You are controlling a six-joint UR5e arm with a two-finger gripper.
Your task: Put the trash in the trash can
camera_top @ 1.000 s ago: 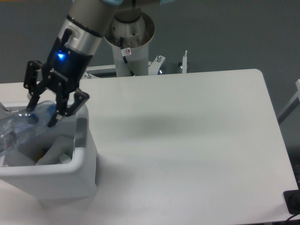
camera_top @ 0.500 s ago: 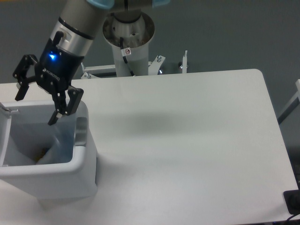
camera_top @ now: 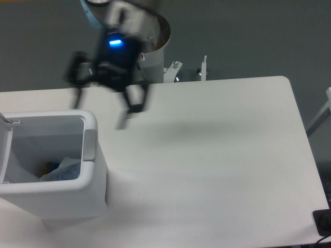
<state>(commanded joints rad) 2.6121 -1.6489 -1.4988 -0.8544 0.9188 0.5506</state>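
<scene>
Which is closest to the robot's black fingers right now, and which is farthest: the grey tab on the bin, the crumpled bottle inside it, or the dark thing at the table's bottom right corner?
1. Grey tab on the trash can: just below-left of the gripper.
2. Crushed bottle: lower, inside the trash can.
3. Dark object: far off at the bottom right corner.

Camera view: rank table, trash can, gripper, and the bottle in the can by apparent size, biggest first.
1. Table
2. Trash can
3. Gripper, blurred and raised nearer the camera, so its size is unsure
4. Bottle, only partly visible inside the can
</scene>
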